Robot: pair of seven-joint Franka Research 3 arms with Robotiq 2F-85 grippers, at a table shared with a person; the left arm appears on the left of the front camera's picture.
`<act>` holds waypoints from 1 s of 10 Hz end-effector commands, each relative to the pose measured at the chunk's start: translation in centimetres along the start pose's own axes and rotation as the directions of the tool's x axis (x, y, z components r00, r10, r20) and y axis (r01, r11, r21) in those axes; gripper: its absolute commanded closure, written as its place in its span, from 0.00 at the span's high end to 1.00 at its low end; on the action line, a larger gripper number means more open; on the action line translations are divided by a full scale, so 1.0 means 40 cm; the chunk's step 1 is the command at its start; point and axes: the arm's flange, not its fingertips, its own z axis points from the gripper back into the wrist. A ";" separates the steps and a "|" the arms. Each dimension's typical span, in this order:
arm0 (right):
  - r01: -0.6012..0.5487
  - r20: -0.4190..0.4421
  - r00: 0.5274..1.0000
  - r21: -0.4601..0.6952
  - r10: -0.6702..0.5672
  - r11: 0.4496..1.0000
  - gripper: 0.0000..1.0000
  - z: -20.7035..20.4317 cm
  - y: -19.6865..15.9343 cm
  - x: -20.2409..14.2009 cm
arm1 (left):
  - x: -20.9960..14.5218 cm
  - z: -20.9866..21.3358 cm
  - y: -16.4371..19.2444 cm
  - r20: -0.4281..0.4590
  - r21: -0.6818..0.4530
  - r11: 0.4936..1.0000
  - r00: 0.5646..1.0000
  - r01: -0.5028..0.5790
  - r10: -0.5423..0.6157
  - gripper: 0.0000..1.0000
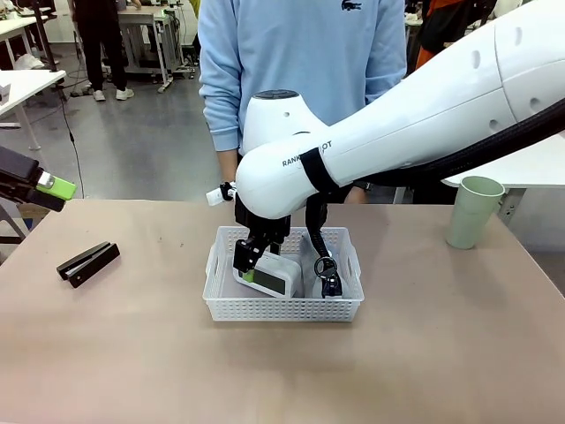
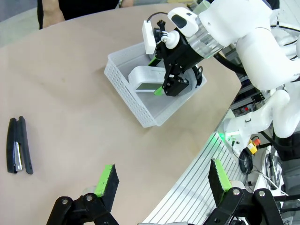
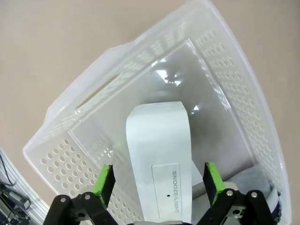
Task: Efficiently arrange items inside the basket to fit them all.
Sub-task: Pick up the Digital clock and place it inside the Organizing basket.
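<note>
Right gripper (image 1: 289, 276) is down inside the white perforated basket (image 1: 282, 309), jaws open. In the right wrist view we see its green pads (image 3: 105, 180) on either side of the white alarm clock (image 3: 159, 154) with a gap on both sides, so nothing is gripped. The clock has SNOOZE/LIGHT printed on top and lies in the left-middle part of the basket. Grey zip pouch (image 3: 248, 178) is also in the basket, against the right end next to the clock, with its ring pull showing in the front view. Black stapler (image 1: 88, 263) lies closed on the worktop (image 1: 159, 353), well left of the basket and outside it. Pale green cup (image 1: 474, 212) stands upright near the worktop's far right corner, also outside. Left gripper (image 2: 161, 180) hangs off the left side, well apart from the basket, jaws wide open and empty. A person in a light blue sweatshirt (image 1: 300, 62) stands at the far edge behind the basket.
</note>
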 end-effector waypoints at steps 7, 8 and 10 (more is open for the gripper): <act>0.230 0.364 0.874 0.273 -0.321 0.934 1.00 0.538 -0.188 -0.504 | 0.002 0.001 -0.001 0.016 -0.018 1.000 1.000 0.017 -0.016 1.00; 0.253 0.399 0.820 0.391 -0.411 0.885 1.00 0.568 -0.244 -0.624 | 0.002 0.001 -0.001 0.016 -0.018 1.000 1.000 0.017 -0.016 1.00; 0.346 0.401 0.671 0.575 -0.624 0.742 1.00 0.591 -0.342 -0.899 | 0.002 0.001 -0.001 0.016 -0.018 1.000 1.000 0.017 -0.016 1.00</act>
